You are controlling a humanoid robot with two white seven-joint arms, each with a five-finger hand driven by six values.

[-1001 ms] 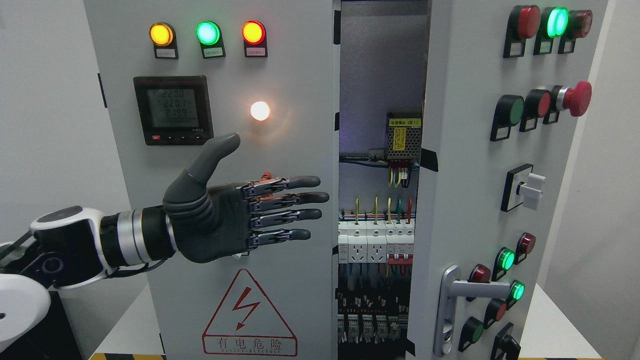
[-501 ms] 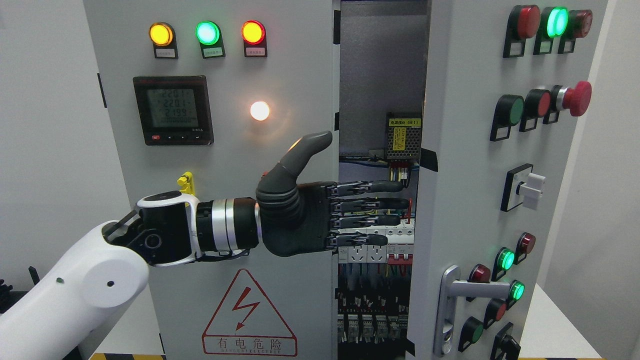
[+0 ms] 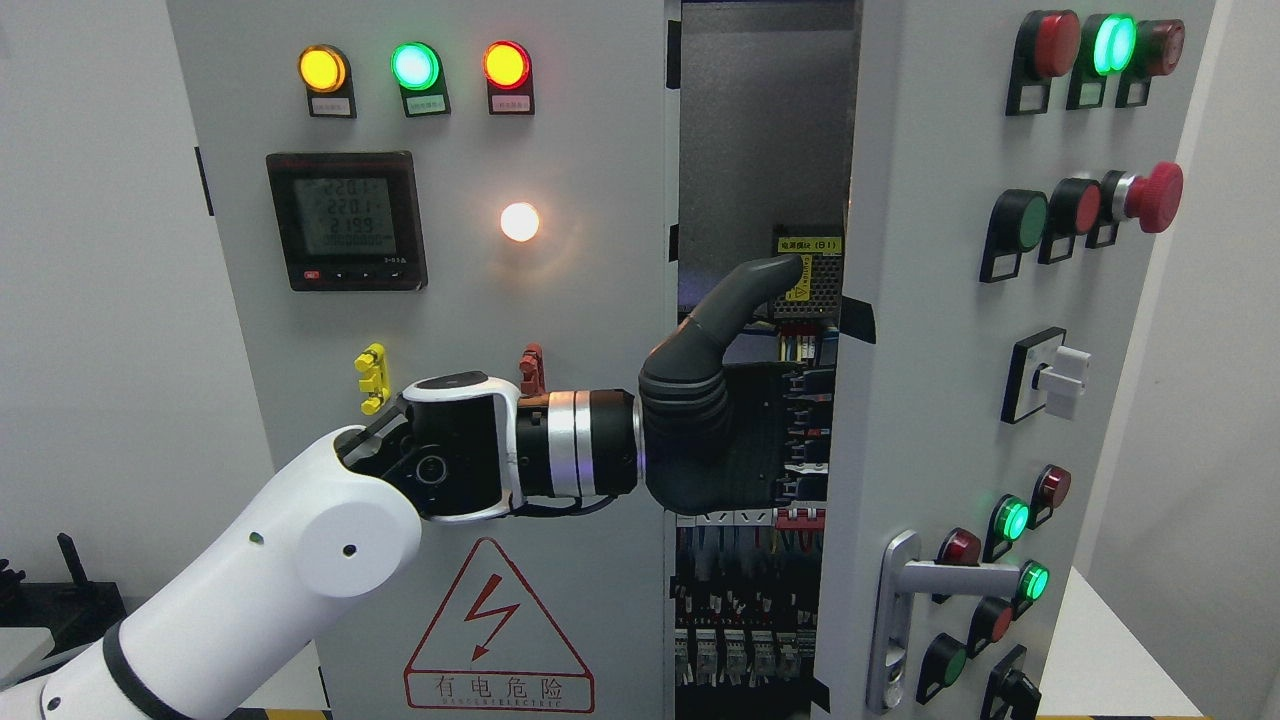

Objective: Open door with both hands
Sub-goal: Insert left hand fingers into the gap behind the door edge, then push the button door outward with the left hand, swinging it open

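Set squarely on a white table (image 3: 1112, 632), close against the pale wall: a tall grey electrical cabinet (image 3: 570, 520), base meeting the tabletop out of sight below the lower edge. Tabletop seen as a pale wedge at lower right, just beside the cabinet's swung-out right door (image 3: 930, 420).

Bright, even, sharp light; the white lamp (image 3: 520, 221) glares on the panel, and the cabinet interior (image 3: 760, 150) lies shadowed.

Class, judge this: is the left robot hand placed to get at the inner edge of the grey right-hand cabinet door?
Probably yes. The left robot hand is in the gap, its fingers hidden behind the grey right-hand cabinet door, and nothing visibly blocks that edge.
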